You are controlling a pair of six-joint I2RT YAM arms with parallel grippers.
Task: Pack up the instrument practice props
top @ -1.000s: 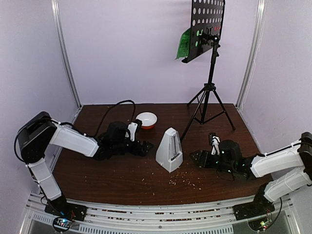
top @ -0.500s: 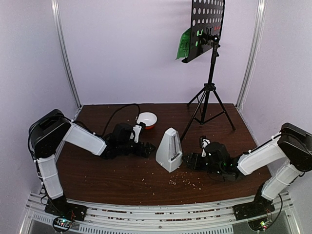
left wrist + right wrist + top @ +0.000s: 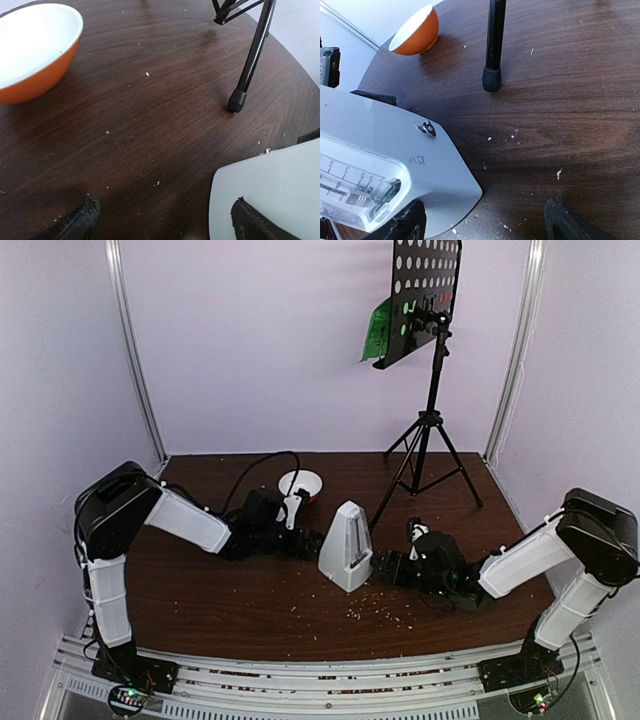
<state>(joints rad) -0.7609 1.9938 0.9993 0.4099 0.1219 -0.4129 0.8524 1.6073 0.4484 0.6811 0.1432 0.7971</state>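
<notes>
One metronome (image 3: 347,545) stands upright mid-table (image 3: 250,610), and two grippers close in on it, one on each side. The left gripper (image 3: 312,540) is hard by its left face and the right gripper (image 3: 388,566) by its right. Both have their fingers spread wide, pinching nothing. One music stand (image 3: 432,390) rises at the back right corner, with one green sheet (image 3: 378,330) showing on its desk. One bowl (image 3: 301,485) sits near the back edge.

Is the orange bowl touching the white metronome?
Apart. The left wrist view shows the bowl at the top left and the metronome at the bottom right, with bare brown table between them.
</notes>
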